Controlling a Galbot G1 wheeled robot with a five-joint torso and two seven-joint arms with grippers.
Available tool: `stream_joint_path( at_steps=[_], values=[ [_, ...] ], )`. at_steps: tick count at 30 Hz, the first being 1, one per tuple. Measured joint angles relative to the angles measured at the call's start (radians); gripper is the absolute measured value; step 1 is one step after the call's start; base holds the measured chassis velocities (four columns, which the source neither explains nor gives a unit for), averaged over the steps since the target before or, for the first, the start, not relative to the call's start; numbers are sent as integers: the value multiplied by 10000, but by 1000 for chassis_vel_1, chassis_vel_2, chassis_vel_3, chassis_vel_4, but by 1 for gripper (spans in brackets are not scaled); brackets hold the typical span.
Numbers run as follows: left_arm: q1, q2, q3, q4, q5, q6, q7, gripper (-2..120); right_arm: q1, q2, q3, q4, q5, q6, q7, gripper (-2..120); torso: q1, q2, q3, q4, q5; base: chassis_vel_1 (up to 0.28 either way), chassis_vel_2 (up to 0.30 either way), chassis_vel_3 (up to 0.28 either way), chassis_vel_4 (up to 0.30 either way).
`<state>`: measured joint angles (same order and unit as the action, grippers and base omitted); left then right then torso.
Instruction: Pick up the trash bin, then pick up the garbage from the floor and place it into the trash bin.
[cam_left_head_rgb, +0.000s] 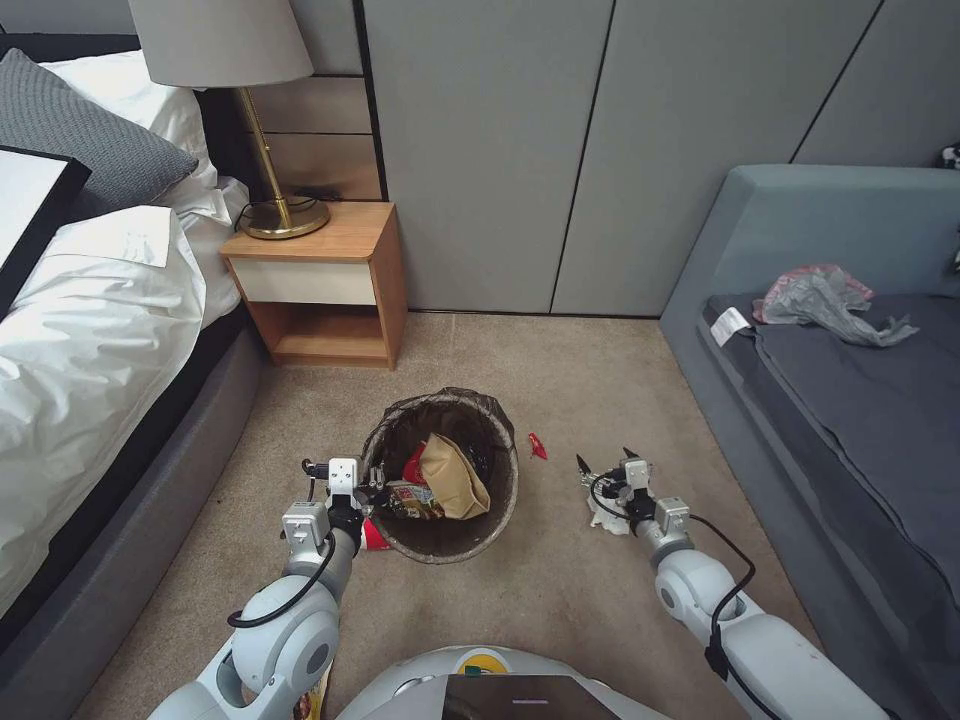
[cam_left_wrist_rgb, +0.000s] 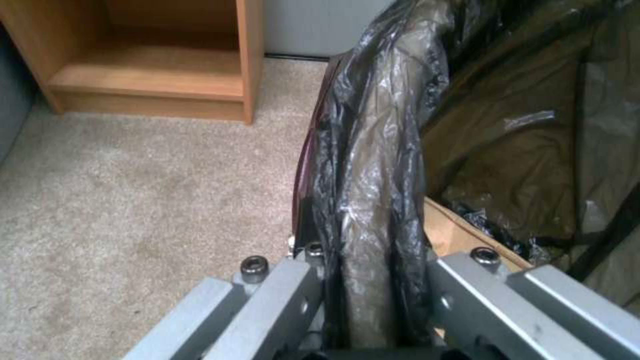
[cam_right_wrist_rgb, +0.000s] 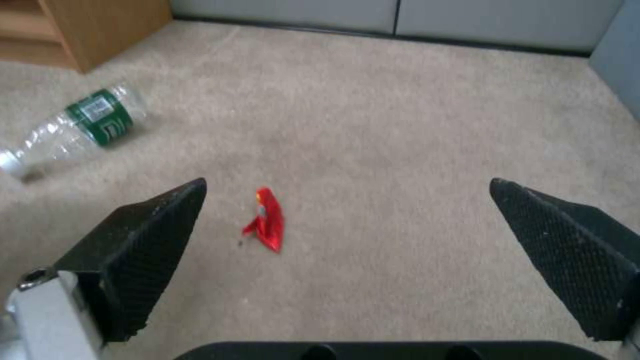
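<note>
The trash bin (cam_left_head_rgb: 400, 436), round with a dark liner over its rim, is held up over the centre of the carpet. It holds a brown paper bag (cam_left_head_rgb: 455, 480), a yellow wrapper and a red piece. My left gripper (cam_left_head_rgb: 366, 482) is shut on the near-left rim; the left wrist view shows the lined rim (cam_left_wrist_rgb: 373, 190) clamped between the fingers (cam_left_wrist_rgb: 280, 295). My right gripper (cam_left_head_rgb: 604, 458) hangs open low over the carpet, right of the bin. A tiny red scrap (cam_left_head_rgb: 537, 446) (cam_right_wrist_rgb: 267, 226) lies just ahead of it (cam_right_wrist_rgb: 347, 185). A green-labelled clear bottle (cam_right_wrist_rgb: 80, 127) lies farther off. A white tissue wad (cam_left_head_rgb: 607, 522) sits under the right wrist.
A red-and-white cup (cam_left_head_rgb: 375, 537) lies beside the bin under my left wrist. A wooden nightstand (cam_left_head_rgb: 320, 285) with a brass lamp (cam_left_head_rgb: 270, 130) stands behind the bin. The bed (cam_left_head_rgb: 90, 330) bounds the left and a grey sofa (cam_left_head_rgb: 850, 400) the right. Open carpet lies between them.
</note>
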<state>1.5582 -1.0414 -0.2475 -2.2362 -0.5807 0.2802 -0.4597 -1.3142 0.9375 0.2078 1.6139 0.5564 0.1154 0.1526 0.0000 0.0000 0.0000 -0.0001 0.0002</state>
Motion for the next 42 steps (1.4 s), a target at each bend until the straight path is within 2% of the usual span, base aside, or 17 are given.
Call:
stream_joint_path(
  at_steps=[18, 22, 35, 42],
  values=[
    [-44, -71, 32, 57, 17, 1, -4, 2, 477, 191, -232, -1336, -87, 178, -293, 100, 0, 0, 0, 1, -2, 0, 0, 0, 0],
    [-150, -85, 86, 123, 7, 24, -10, 2, 648, 388, -297, -2070, -203, 253, -418, 100, 0, 0, 0, 0, -2, 0, 0, 0, 0],
    [-223, -63, 92, 141, -51, 32, -18, 2, 574, 656, -426, -2597, -528, 149, -448, 100, 0, 0, 0, 0, -3, 0, 0, 0, 0],
    [-227, -16, 112, 141, -72, 30, -17, 2, 664, 931, -393, -3291, -632, 115, -413, 100, 0, 0, 0, 0, -1, 0, 0, 0, 0]
  ],
)
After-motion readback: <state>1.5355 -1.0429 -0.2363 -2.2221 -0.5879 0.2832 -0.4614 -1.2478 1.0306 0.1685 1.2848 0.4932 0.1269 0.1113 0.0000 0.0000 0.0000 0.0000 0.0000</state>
